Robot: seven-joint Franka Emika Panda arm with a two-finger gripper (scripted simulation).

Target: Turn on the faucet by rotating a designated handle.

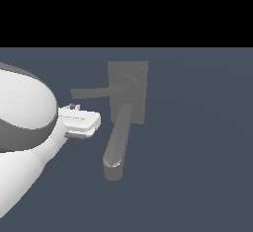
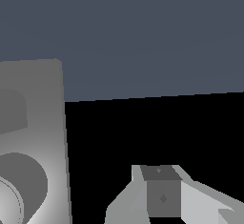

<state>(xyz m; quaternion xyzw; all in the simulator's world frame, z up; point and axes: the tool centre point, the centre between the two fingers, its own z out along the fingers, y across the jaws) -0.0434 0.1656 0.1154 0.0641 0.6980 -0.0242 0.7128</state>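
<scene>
on the dark grey floor, the faucet (image 1: 128, 94) is standing with its flat base plate (image 1: 140, 73) upright, facing the exterior view, round hub at the plate's middle. the thick spout (image 1: 117, 144) is running from the hub toward the lower edge of that view, ending in a blunt downturned tip. the handle (image 1: 93, 93), thin and flat, is projecting from the hub toward the exterior view's left.

risk, as a guess: the gripper (image 1: 81, 122) is sitting just beside the handle's free end and also near the spout. if it is pushing at the wrong height it may be sliding over or under the thin bar and turning nothing. if it is drifting toward the spout it may be pressing on the fixed tube instead. contact too close to the hub would be giving poor leverage.

arm pose: the white arm (image 1: 24, 142) is filling the exterior view's left, bulky link foremost, the wrist reaching toward the faucet. the hand is appearing edge-on, not touching the handle as far as i can see.

tool state: fingers are not clearly separable in either view, so i cannot tell how far apart they are standing. nothing is showing as held. the wrist view is showing the plate (image 2: 50, 137) close by and a grey finger part (image 2: 162, 194).
</scene>
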